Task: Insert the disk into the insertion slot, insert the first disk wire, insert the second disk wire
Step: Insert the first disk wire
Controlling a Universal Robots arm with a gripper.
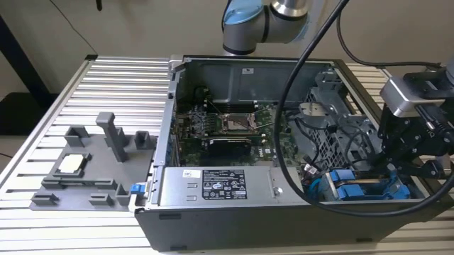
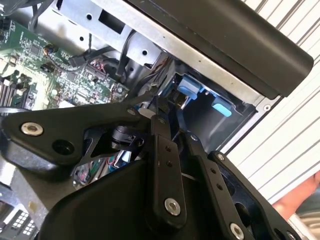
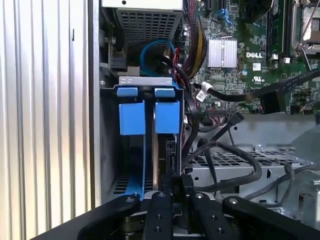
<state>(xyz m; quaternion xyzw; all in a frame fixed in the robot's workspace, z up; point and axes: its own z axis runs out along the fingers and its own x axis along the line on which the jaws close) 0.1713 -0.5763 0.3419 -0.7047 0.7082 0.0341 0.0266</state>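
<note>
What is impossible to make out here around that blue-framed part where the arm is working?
- Exterior view: how deep the disk sits in the insertion slot. The gripper and a thick black cable cover it.
- First wrist view: the disk's label and flat faces. It is seen end-on, behind its blue tabs.
- Second wrist view: whether any wire is plugged into the disk. The gripper's black body blocks it.

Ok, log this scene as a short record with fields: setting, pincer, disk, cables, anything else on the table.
setting: open computer case on a slatted metal table
pincer: low in the case's corner, at the end of the disk
disk: edge-on in the blue-framed insertion slot; seating unclear
cables: loose black cables over the perforated panel beside the slot
also on table: grey fixture tray, exterior view's left
</note>
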